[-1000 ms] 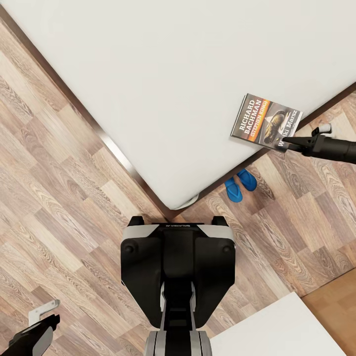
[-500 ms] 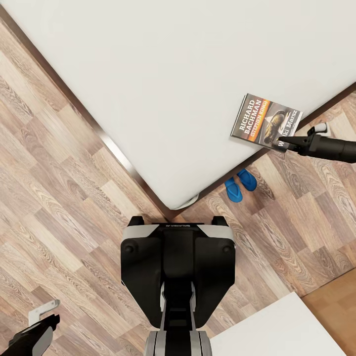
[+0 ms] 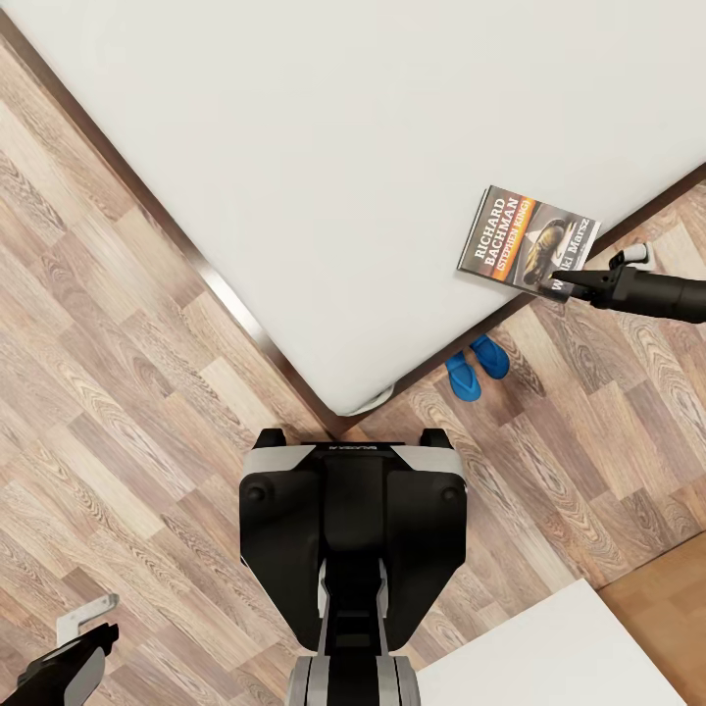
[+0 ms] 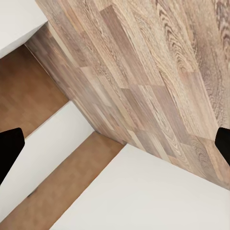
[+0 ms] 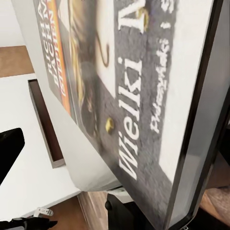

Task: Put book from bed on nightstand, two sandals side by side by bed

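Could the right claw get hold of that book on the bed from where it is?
Probably yes. The right claw already sits at the book's near corner, which lies at the bed's edge, and nothing stands between them.

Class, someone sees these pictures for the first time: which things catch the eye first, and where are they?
The dark paperback book with its orange band lies near the edge of the pale bed, and the right pincer reaches its near corner. On the wood floor beside the bed, two bright blue sandals lie together.
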### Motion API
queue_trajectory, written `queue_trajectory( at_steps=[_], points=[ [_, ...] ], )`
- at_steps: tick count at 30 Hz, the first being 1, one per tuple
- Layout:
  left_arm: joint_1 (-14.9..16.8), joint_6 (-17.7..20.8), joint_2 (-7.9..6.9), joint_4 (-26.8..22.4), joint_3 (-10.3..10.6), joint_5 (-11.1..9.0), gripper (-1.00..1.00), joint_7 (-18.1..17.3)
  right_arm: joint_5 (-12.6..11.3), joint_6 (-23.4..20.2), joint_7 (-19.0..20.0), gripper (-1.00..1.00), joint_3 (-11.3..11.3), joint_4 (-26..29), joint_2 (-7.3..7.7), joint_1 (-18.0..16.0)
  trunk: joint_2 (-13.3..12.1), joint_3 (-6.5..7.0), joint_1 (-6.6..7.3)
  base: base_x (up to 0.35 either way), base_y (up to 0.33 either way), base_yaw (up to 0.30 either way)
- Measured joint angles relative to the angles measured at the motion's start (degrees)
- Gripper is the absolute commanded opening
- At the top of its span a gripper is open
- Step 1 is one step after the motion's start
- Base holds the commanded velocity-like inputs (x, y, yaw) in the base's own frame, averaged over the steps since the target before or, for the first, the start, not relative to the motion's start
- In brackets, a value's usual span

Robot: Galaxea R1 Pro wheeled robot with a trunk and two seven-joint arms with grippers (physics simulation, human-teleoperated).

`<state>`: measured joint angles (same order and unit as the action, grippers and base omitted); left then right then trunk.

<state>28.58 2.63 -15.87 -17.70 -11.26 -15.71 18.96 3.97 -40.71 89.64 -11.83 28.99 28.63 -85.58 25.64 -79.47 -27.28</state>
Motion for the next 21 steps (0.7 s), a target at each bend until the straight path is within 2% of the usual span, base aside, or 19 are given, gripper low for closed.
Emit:
queue_trajectory(
  at_steps=[5,6,21],
  points=[
    [0.0,0.0,-0.01,0.0,0.0,0.0,1.0,0.0,0.0,0.0,0.0,1.0,0.0,0.0,0.08,0.0,0.0,0.0,0.0,0.0,0.0,0.0],
    [0.0,0.0,-0.01,0.0,0.0,0.0,1.0,0.0,0.0,0.0,0.0,-1.0,0.0,0.0,0.08,0.0,0.0,0.0,0.0,0.0,0.0,0.0],
    [0.0,0.0,-0.02,0.0,0.0,0.0,1.0,0.0,0.0,0.0,0.0,-1.0,-0.1,0.0,0.29,-0.6,0.0,0.0,0.0,0.0,0.0,0.0]
  ],
)
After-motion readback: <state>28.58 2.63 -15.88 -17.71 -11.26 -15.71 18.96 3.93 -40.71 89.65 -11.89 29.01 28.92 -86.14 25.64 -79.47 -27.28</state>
